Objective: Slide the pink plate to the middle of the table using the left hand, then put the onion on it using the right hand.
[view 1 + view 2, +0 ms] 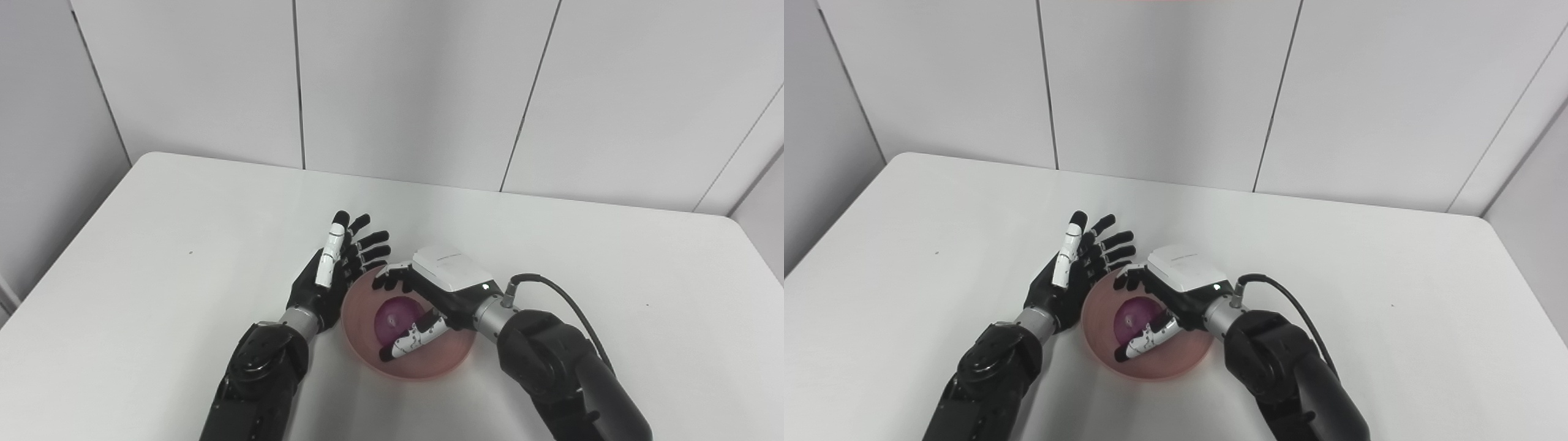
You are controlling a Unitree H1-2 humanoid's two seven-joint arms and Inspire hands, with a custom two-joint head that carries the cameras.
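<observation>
A shallow, round pink plastic plate (422, 361) with a raised rim sits on the smooth white table (153, 257), toward the near edge and roughly midway between the table's left and right sides. Inside it, a little left of its centre, lies a round purple-red onion (395, 320), its glossy skin catching a small highlight. The right hand (429, 294), black-fingered with a white back plate and a black cable looping off its wrist, reaches over the plate from the right. Its fingers (392, 278) curl over the far side of the onion while the white-and-black thumb (411, 340) lies across the near side, so the hand is cupped around the onion; whether the fingers press on the skin or stand just clear of it cannot be told from either eye view. The left hand (1072, 275) stands just beside the plate's left rim, palm turned toward the plate, its fingers released and spread, pointing away from the robot and upward. It holds nothing; its heel seems to be near or against the rim, but contact cannot be made out. Both dark forearms come in from the bottom edge, one on each side of the plate. Behind the table rises a pale panelled wall (416, 86) with thin dark seams between panels.
</observation>
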